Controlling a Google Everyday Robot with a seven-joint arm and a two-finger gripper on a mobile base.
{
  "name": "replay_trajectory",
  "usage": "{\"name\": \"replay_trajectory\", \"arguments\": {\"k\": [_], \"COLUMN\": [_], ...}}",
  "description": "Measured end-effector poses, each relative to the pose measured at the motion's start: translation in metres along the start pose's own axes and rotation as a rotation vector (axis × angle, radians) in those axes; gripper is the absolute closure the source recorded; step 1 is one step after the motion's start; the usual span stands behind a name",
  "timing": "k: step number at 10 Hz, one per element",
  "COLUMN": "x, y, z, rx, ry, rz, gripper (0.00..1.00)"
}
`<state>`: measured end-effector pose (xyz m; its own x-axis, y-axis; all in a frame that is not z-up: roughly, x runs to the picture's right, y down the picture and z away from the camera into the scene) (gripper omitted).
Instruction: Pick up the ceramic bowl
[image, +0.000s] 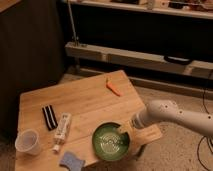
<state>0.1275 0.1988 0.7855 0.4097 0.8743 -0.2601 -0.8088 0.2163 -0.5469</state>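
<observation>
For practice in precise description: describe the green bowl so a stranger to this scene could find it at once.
Start at the wooden table; go to its near right corner. There sits the ceramic bowl, with the robot's gripper at its right rim. It alone is round, glossy green and pale-centred, wider than the plastic cup at the left.

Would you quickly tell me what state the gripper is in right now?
Gripper: at the rim of the ceramic bowl, on the arm's side; whether it is open, closed or holding the bowl cannot be told.
</observation>
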Motion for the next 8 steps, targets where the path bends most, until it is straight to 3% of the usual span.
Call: {"name": "replay_trajectory", "arguments": {"k": [2, 3, 6, 8], "x": [-0.0017, -0.002, -0.0047, -0.0031], "y": [-0.0029, -0.0026, -0.0006, -0.0028], "z": [0.0003, 0.0021, 0.0036, 0.0024], "rx": [0.008, 0.002, -0.001, 0.006], "ry": [0.003, 0.007, 0.017, 0.021], "rz": [0.001, -0.002, -0.021, -0.018], "gripper": [0.65, 0.69, 0.67, 0.49]}}
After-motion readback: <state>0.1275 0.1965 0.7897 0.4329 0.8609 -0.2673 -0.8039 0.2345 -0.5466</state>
